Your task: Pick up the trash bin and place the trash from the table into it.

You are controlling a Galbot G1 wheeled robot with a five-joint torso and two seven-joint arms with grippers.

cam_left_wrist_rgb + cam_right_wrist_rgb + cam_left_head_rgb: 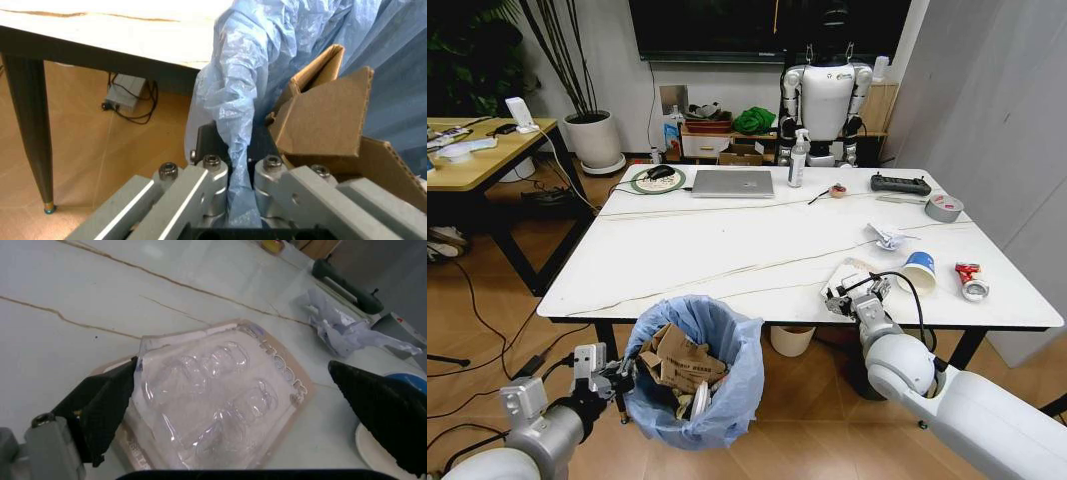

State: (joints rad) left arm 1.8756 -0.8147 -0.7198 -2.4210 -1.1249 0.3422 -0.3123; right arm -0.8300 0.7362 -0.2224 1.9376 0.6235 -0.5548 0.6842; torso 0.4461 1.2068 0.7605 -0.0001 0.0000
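The trash bin (727, 395), lined with a light-blue bag, hangs just off the table's (727, 245) front edge with brown cardboard (682, 362) inside. My left gripper (619, 380) is shut on its rim; the left wrist view shows the gripper (235, 150) pinching the liner (233, 100) beside the cardboard (327, 117). My right gripper (839, 300) is open over a white packet (855, 270). In the right wrist view, its black fingers (100, 405) straddle the packet (220, 400). A blue-and-white paper cup (919, 270) and a white paper wad (887, 237) lie close by.
A grey tape roll (944, 207), a red-and-white item (970, 281), a black controller (900, 184), a laptop (733, 183) and a spray bottle (798, 160) sit on the table. A cream bin (792, 340) stands under it. A wooden desk (487, 150) is at the left.
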